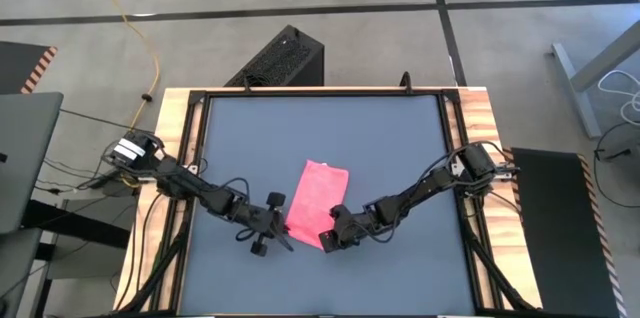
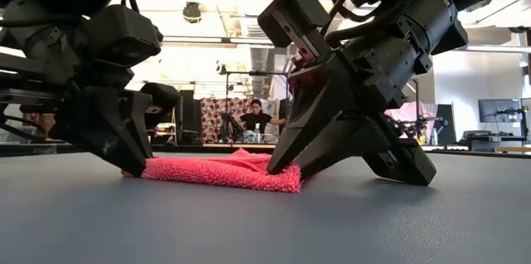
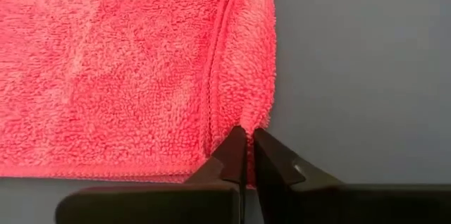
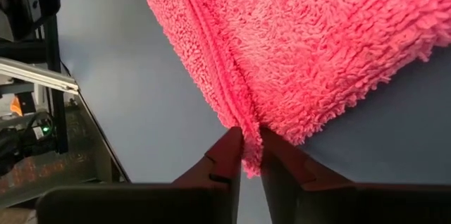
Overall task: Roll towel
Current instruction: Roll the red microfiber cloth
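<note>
Pinching towel (image 1: 316, 201) corners, table (image 1: 400, 148) bare around.

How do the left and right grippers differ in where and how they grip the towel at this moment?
The left gripper pinches the towel at its near-left corner; the right gripper pinches the near-right corner. In the left wrist view the cloth around the left fingers lies flat, while the right gripper's cloth bunches into a raised fold. What they share: both sit low at the towel's near edge.
</note>
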Controlling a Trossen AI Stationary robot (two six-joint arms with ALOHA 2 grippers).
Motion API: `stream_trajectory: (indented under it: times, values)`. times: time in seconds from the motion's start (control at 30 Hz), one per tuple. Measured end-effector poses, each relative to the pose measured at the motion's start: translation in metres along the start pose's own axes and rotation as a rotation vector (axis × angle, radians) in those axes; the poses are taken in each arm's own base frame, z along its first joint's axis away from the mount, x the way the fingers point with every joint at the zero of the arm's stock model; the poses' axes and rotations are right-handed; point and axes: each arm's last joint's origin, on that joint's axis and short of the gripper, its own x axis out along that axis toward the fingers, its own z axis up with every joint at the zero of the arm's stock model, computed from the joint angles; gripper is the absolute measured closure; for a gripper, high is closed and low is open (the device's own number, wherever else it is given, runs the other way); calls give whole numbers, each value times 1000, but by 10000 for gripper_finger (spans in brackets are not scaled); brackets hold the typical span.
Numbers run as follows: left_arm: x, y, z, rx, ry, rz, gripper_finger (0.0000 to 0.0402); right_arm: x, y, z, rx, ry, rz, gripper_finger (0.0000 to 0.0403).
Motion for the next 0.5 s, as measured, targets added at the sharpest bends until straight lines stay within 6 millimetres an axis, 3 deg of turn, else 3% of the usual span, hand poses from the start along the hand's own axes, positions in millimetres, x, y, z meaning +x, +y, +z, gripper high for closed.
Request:
stream_trajectory:
  times: [0.2,0.5]
  values:
    - [0,4,-1,-17,17,-44,401,-7,5,1,-17,-19,7,315]
    - [1,11,-2,-44,38,-100,401,-41,15,3,-99,-99,-90,315]
